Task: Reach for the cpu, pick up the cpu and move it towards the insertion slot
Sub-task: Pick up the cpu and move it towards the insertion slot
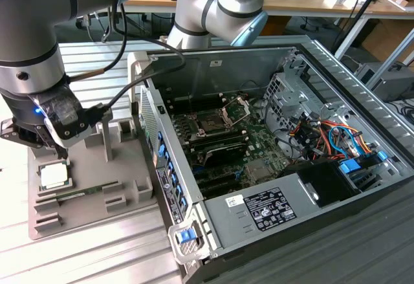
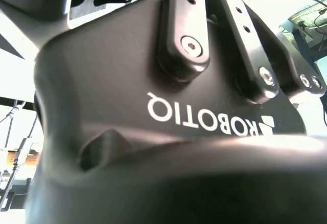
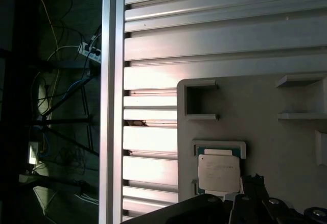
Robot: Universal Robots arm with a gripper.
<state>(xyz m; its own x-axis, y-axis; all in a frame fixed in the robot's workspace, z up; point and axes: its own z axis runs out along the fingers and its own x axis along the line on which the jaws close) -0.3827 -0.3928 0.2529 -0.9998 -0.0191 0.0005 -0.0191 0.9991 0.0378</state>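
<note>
The cpu [image 1: 54, 175], a small flat square chip with a pale silvery top, lies in a recess of the grey holder block [image 1: 90, 167] at the exterior view's left. The first wrist view shows the cpu [image 3: 218, 171] close to the dark gripper parts [image 3: 245, 206] at the picture's edge. My gripper [image 1: 48, 143] hangs just above the cpu, apart from it, holding nothing I can see. The insertion slot [image 1: 210, 123], a dark square socket with a shiny metal frame, sits on the motherboard inside the open computer case. The gripper's black body [image 2: 163, 106] is seen close up in the second wrist view.
The open computer case [image 1: 194, 213] stands to the exterior view's right of the holder, its side wall between the cpu and the slot. A thin green memory stick [image 1: 77, 193] lies on the holder. Cables [image 1: 323, 135] crowd the case's right. The ribbed metal table [image 3: 214, 35] has an edge nearby.
</note>
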